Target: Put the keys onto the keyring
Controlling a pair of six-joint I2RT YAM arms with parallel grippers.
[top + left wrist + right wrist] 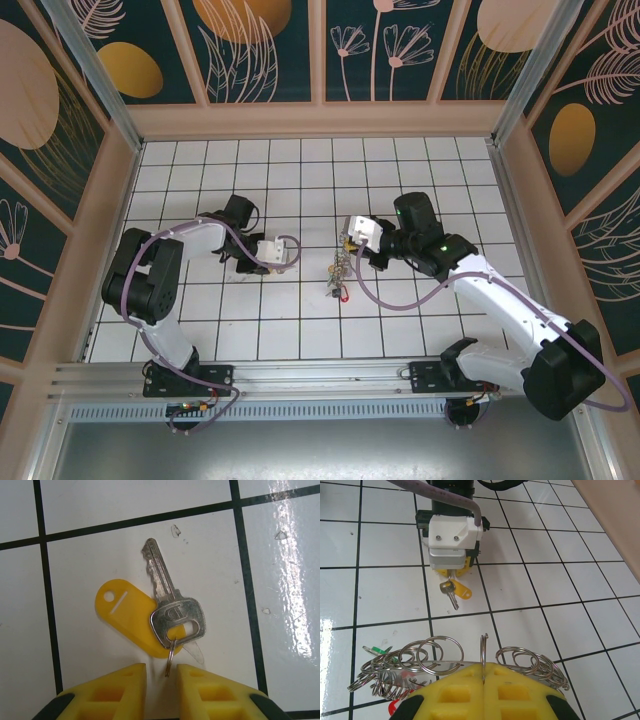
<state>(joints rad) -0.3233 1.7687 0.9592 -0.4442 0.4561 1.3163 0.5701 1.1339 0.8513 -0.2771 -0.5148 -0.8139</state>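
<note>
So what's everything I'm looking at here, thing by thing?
key: 1, silver, on the floor, its little ring between the left jaws
yellow tag: 1, yellow, behind that key's head
keyring: 1, silver-grey, mid-floor, gripped by the right jaws
small rings: many, silver, strung along the keyring
green tag: 1, green, at the bunch's left end
red tag: 1, red, under the bunch
floor: white tiles, dark lines
walls: teal, plant patterns, around the floor
cables: 2, purple, along the arms
left arm, right arm: white and black, near edge
jaws: 2 pairs, yellow, left part open, right closed
</note>
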